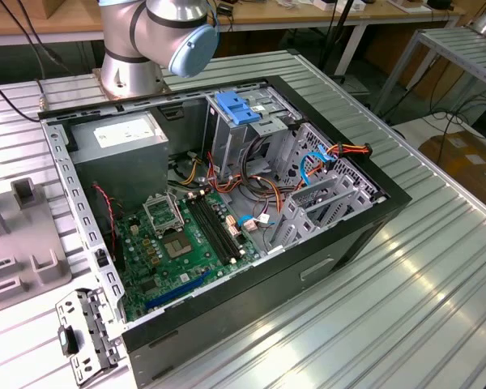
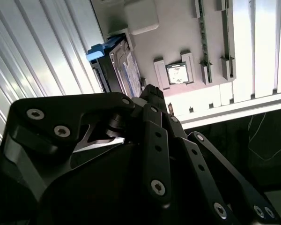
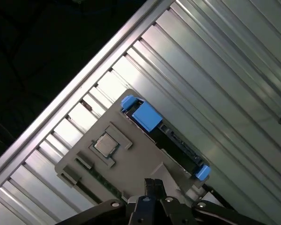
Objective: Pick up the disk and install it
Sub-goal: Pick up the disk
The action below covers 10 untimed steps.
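hovering near the disk (image 3: 175, 139), the hand (image 3: 150, 183) is pinched closed, empty.

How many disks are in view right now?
1. The disk stands on edge in a slot at the grey fixture's side, in both wrist views. The drive cage may hide more.

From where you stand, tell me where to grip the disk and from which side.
I'd take the disk by its broad faces near the exposed top edge, between the blue rails, coming down from above. It stands on edge in the grey holder, so the lower part is buried and the rails cap both ends.
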Motion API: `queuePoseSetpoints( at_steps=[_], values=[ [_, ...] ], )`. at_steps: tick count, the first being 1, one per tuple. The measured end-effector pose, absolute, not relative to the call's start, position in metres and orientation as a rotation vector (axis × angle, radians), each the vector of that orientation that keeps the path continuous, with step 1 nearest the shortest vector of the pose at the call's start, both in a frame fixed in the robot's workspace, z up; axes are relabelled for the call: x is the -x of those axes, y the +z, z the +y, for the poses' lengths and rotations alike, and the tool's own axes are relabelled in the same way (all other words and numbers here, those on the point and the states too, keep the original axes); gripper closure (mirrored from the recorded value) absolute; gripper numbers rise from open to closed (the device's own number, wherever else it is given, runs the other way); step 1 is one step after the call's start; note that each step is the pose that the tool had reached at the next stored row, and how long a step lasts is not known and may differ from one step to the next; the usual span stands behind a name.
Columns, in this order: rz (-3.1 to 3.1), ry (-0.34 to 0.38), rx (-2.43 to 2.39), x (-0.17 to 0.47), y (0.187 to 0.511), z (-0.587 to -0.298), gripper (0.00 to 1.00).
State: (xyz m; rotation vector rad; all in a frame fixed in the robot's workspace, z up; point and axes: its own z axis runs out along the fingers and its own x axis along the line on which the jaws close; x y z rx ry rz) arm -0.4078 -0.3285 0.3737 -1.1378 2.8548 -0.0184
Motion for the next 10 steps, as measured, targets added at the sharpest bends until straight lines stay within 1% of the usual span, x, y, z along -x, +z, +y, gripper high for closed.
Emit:
queuePoseSetpoints(
  at_steps=[10],
  values=[
    [2.796, -0.013, 1.274, 0.4078, 0.3737, -0.3285, 0.89]
  ],
)
